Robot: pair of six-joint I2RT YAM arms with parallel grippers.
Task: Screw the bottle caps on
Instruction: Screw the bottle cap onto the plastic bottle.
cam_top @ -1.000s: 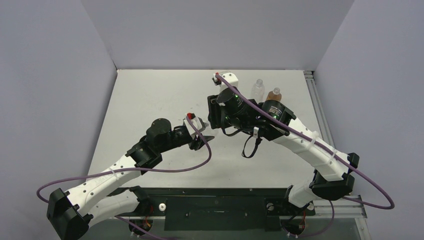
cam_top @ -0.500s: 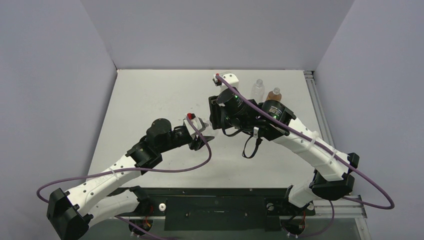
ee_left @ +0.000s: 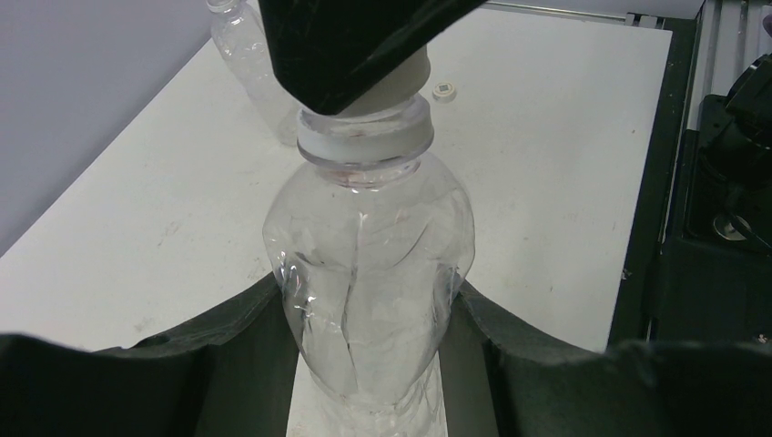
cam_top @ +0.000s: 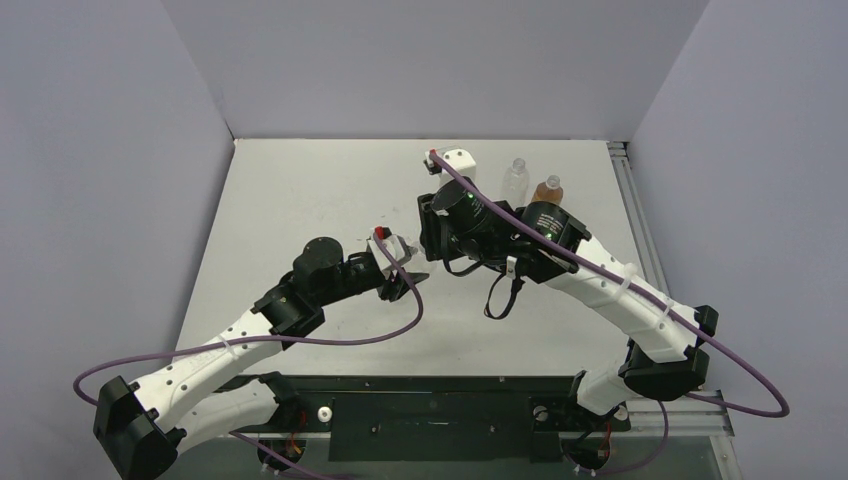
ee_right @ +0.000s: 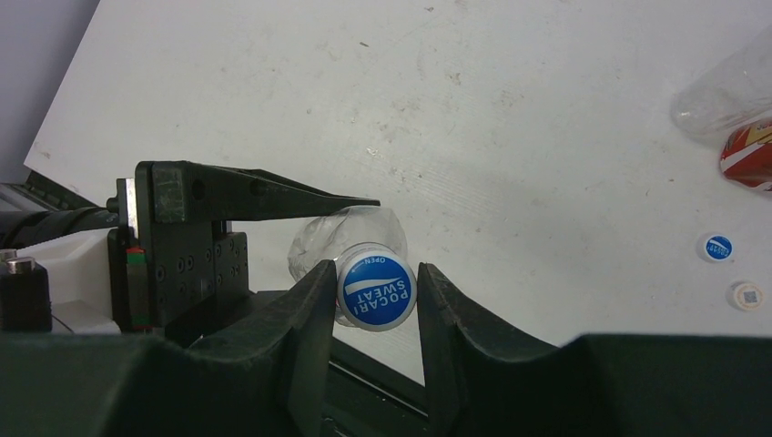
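The left arm (cam_top: 215, 350) and right arm (cam_top: 610, 285) wear white shells pierced by rows of small holes, joined by black cylindrical joints. A purple cable (cam_top: 340, 341) loops off each. Green lights (cam_top: 551, 234) glow on the right arm's black joints. The left hand (ee_left: 369, 309) is a black, screw-studded block with tapered matte fingers (ee_left: 218, 364), and its white wrist mount (cam_top: 395, 243) carries a red plug (cam_top: 380, 234).

Robot lab test cell — white desk (cam_top: 300, 200) boxed in by plain grey walls (cam_top: 430, 60). Left arm (cam_top: 200, 362) and right arm (cam_top: 610, 287) bolted to a black base plate (cam_top: 430, 410), loose purple cables (cam_top: 330, 341), aluminium rail (cam_top: 640, 225) along the desk's right edge.
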